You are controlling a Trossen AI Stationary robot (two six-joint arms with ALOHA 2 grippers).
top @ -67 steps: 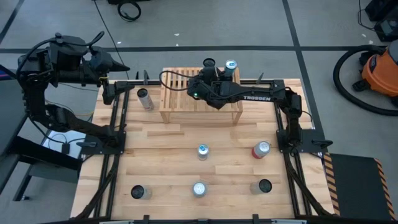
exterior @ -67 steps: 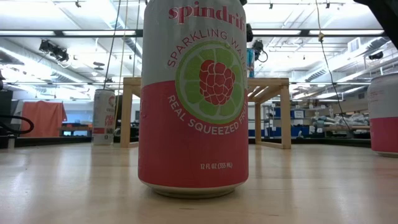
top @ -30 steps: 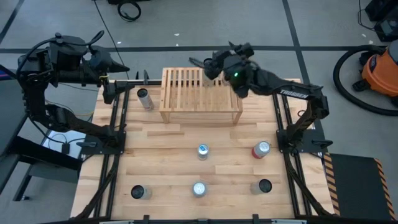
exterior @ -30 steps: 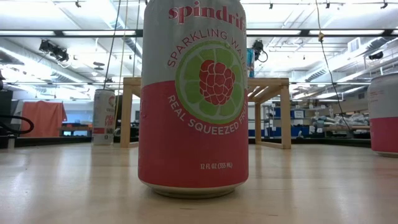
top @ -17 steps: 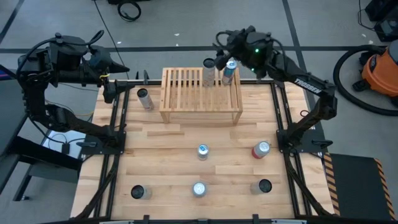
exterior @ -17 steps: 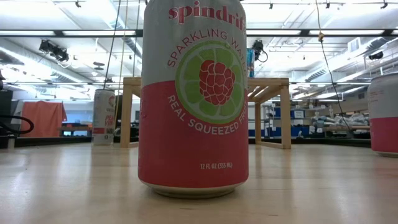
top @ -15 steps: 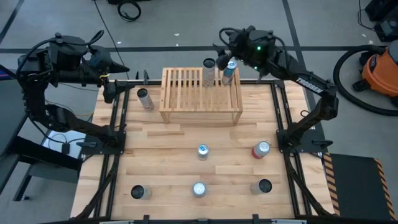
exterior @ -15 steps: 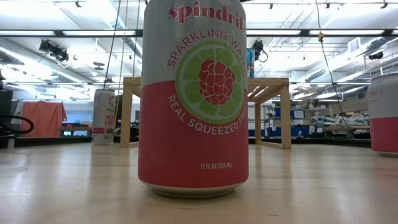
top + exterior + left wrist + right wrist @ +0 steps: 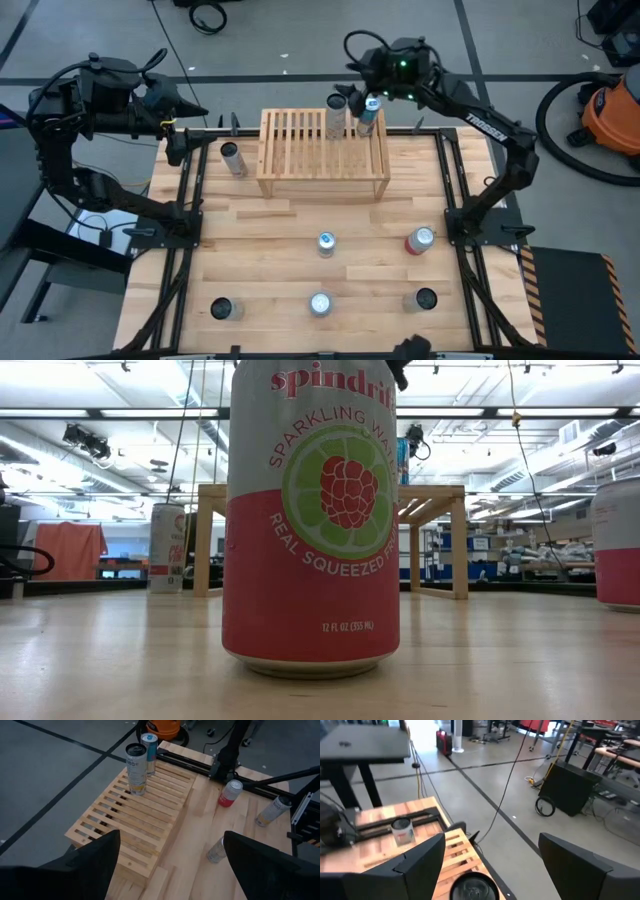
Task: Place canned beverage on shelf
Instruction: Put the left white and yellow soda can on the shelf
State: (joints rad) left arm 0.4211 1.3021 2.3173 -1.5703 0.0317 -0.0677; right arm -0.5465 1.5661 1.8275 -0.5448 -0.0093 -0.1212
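the right gripper (image 9: 357,88) hangs with its two dark fingers (image 9: 415,857) spread wide and nothing between them, raised above the far right corner of the shelf (image 9: 322,152); in its own wrist view the dark rim of a can top (image 9: 474,888) sits low between the fingers, below them and untouched. two cans stand upright on the slatted top at that far right end: a tall dark-topped can (image 9: 336,116) and, just beside it toward the right edge, a blue-and-silver can (image 9: 370,112). the left wrist view shows the same pair, the dark-topped one (image 9: 136,769) nearer and the blue one (image 9: 148,753) behind it, close together on the slats. the left gripper (image 9: 197,108) waits off the table's far left corner, pointing toward the shelf, its fingers (image 9: 92,860) also parted and empty. the shelf, pale wood, stands at the far middle of the table (image 9: 300,240). a white can (image 9: 233,158) stands on the table just left of the shelf. nearer the front stand a silver-topped can (image 9: 326,243), a red can (image 9: 419,241), and a front row of three more (image 9: 319,303). in the low view a pink and grey raspberry-lime can (image 9: 310,520) fills the foreground, with the shelf's legs (image 9: 458,545) behind it.
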